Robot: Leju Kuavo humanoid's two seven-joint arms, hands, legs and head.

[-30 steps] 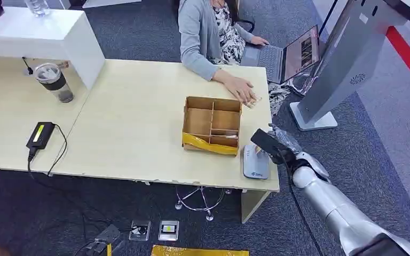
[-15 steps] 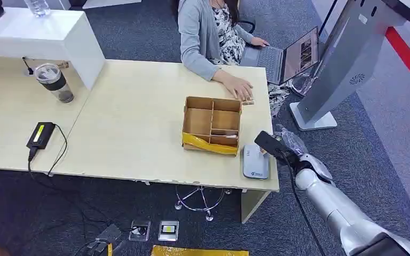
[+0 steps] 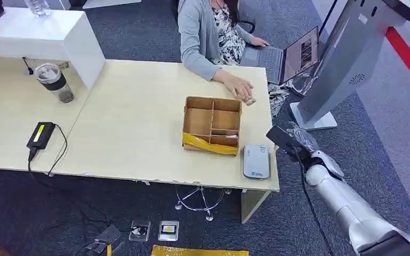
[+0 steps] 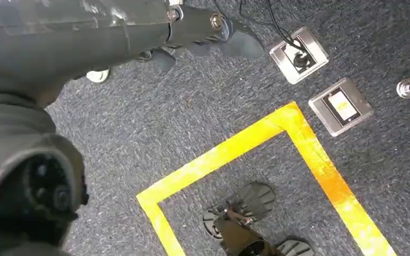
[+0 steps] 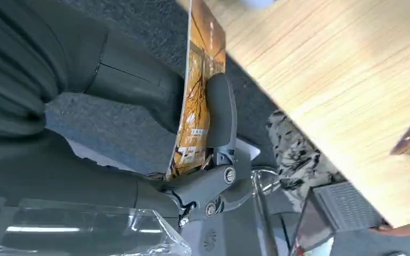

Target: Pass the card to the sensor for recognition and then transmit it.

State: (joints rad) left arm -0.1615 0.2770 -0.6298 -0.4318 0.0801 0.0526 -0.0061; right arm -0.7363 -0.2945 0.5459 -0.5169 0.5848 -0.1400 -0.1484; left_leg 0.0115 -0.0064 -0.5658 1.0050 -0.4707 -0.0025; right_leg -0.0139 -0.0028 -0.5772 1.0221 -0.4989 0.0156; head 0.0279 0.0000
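Note:
An orange picture card point(image 5: 197, 90) is pinched on edge between the fingers point(image 5: 220, 114) of my right hand point(image 3: 289, 141). In the head view that hand hangs just past the table's right edge, to the right of the grey-white card sensor point(image 3: 256, 161), and it is not over the sensor. The sensor lies flat near the table's front right corner, beside a compartmented cardboard box point(image 3: 212, 125). My left hand point(image 4: 203, 29) hangs over the carpet with its fingers stretched out and nothing in them.
A person sits at the far side, one hand point(image 3: 239, 87) resting on the table point(image 3: 133, 122) behind the box, a laptop point(image 3: 293, 53) beside them. A grey kiosk stand point(image 3: 341, 64) rises at the right. A cup point(image 3: 54, 82) and a black device point(image 3: 41, 135) sit at the left.
My right hand has drawn back to the right with the card, from over the sensor to beyond the table edge. The sensor now lies uncovered.

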